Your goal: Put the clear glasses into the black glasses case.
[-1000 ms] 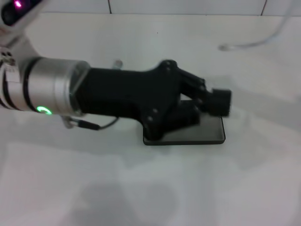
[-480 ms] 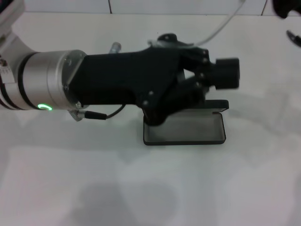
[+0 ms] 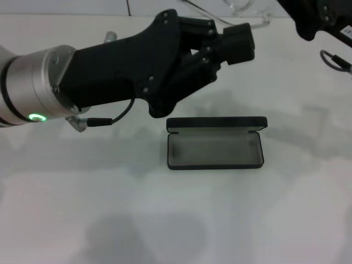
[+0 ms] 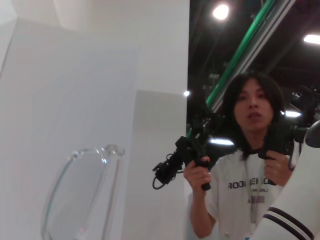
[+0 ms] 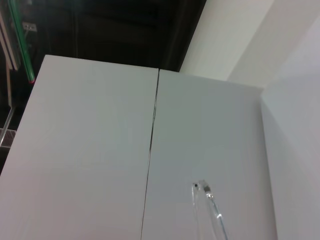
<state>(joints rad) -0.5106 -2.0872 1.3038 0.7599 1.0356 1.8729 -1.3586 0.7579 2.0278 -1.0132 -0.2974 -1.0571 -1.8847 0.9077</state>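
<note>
The black glasses case (image 3: 214, 149) lies open on the white table (image 3: 165, 220), its grey lining bare and its lid standing up at the back. My left gripper (image 3: 237, 45) hovers above and behind the case, touching nothing I can see. The clear glasses (image 3: 242, 7) hang in the air at the view's top edge, just beyond the left gripper and beside my right gripper (image 3: 308, 19), which appears shut on them. One clear lens (image 4: 80, 195) fills the near part of the left wrist view. A thin clear arm tip (image 5: 210, 210) shows in the right wrist view.
A loop of grey cable (image 3: 335, 59) dangles below the right arm at the far right. White wall panels (image 5: 100, 150) stand behind the table. A person (image 4: 250, 165) holding hand controllers stands beyond the table.
The case was already open under the left gripper and stayed open. The left gripper rose and moved back off it. The glasses and right gripper came into view at the top.
</note>
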